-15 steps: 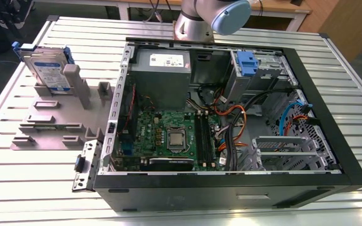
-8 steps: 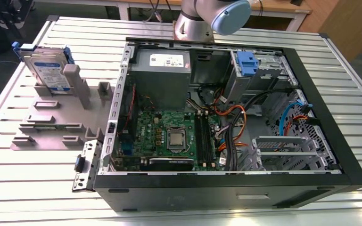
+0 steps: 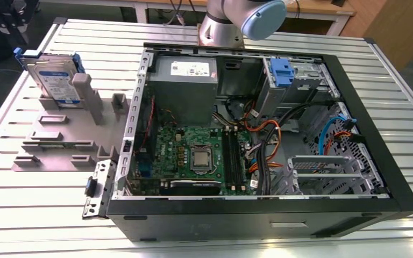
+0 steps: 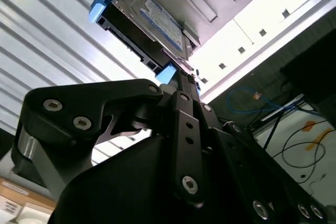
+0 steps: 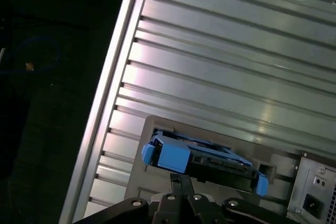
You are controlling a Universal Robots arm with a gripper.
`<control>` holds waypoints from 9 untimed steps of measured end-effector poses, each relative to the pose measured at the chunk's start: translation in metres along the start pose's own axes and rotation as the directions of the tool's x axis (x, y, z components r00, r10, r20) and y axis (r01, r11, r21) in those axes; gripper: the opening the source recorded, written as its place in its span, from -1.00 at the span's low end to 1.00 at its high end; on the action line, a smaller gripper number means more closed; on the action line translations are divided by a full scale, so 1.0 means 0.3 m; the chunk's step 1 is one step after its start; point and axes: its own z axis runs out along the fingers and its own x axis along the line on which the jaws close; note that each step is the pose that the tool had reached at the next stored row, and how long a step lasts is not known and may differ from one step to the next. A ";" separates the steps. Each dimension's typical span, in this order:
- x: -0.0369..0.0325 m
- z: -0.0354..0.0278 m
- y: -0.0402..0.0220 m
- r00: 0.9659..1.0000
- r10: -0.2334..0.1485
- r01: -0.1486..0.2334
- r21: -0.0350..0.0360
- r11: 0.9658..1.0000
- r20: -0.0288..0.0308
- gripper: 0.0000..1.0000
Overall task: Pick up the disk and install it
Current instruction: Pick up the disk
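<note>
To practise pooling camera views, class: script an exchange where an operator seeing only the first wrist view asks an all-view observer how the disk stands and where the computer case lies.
Operator: I see the disk from one edge. How does it stand?
Observer: In the exterior view the disk stands upright on its edge in a grey holder.
Operator: Where does the case lie?
Observer: The case lies at the exterior view's right of the holder, with its open side up.

You lose the arm (image 3: 241,20) at the exterior view's top edge, and a post (image 3: 82,91) covers part of the disk (image 3: 51,76). In the first wrist view, the power supply (image 5: 316,195) is cropped.
</note>
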 end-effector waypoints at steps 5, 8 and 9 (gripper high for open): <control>0.000 0.002 0.000 0.996 -0.091 0.091 -0.001 0.996 -0.004 -0.79; 0.000 0.004 0.000 0.989 -0.145 0.145 -0.002 0.989 -0.006 -0.79; 0.000 0.004 0.000 0.987 -0.161 0.161 -0.002 0.987 -0.007 -0.79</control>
